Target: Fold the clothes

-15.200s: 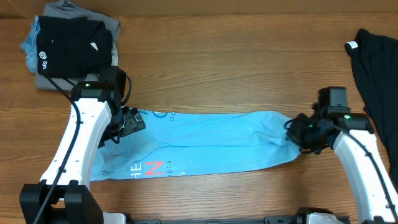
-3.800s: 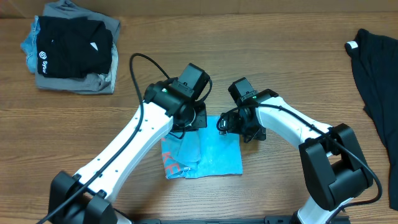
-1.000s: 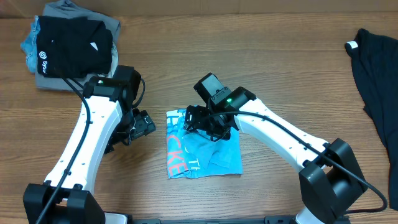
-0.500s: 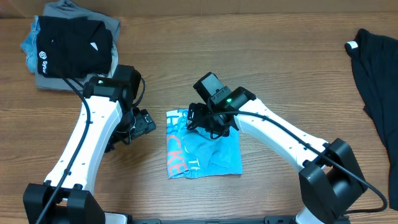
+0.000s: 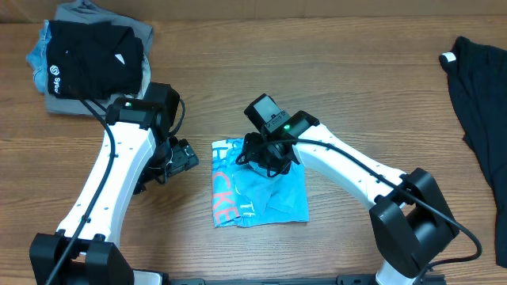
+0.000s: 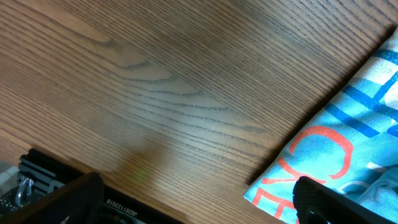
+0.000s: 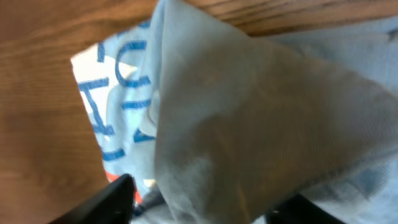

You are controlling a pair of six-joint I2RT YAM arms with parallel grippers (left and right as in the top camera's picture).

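Note:
The light blue T-shirt (image 5: pixel 265 202) lies folded into a small packet at the table's middle, coral-red lettering along its left edge. My right gripper (image 5: pixel 265 158) is down on the packet's upper part. In the right wrist view a raised ridge of the T-shirt (image 7: pixel 249 112) stands between its fingers (image 7: pixel 115 196), and a narrow gap shows beside the left one. My left gripper (image 5: pixel 178 158) hovers just left of the packet, open and empty. In its own view the left gripper (image 6: pixel 196 208) is over bare wood, and the T-shirt's (image 6: pixel 348 143) lettered corner lies by the right finger.
A stack of folded garments (image 5: pixel 91 59), black on top, sits at the back left corner. A loose black garment (image 5: pixel 479 95) with a white tag (image 5: pixel 450 57) hangs over the right edge. Bare wooden tabletop (image 5: pixel 333 71) surrounds the packet.
The right gripper's jaws have started to close around the cloth ridge and its wrist has turned slightly over the packet's top. The left arm has not moved.

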